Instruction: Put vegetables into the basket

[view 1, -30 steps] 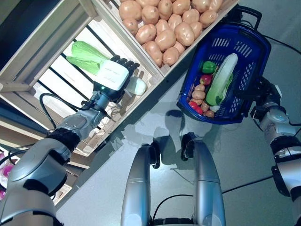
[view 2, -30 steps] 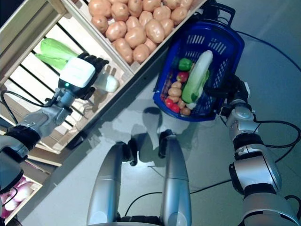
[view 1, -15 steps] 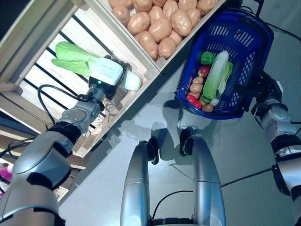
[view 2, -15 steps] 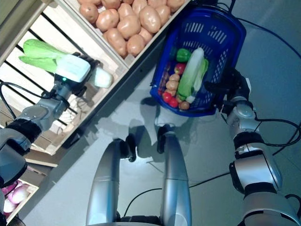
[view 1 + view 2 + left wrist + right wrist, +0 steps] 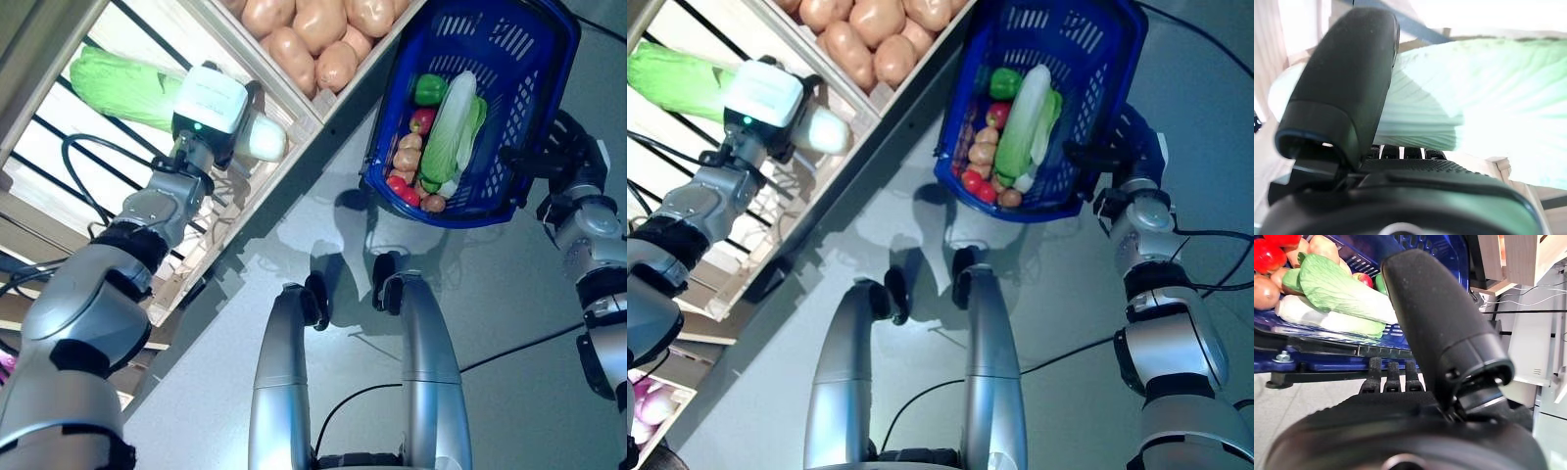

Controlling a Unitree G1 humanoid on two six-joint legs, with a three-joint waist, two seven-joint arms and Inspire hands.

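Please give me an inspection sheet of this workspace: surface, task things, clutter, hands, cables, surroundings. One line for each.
Surface: grey floor, bare but for cables where it shows.
Task things: blue basket holds a napa cabbage, a green pepper, potatoes and red vegetables; a second napa cabbage lies in the slatted crate.
Clutter: nothing seen.
Hands: left hand is open at the crate cabbage near its white stem end; right hand holds the basket's side.
Cables: dark ones on the floor, white wires by a white cabinet.
Surroundings: wooden crate of potatoes next to the cabbage crate.

Potatoes [image 5: 312,29] between cabbage [image 5: 122,76] and basket [image 5: 529,59].
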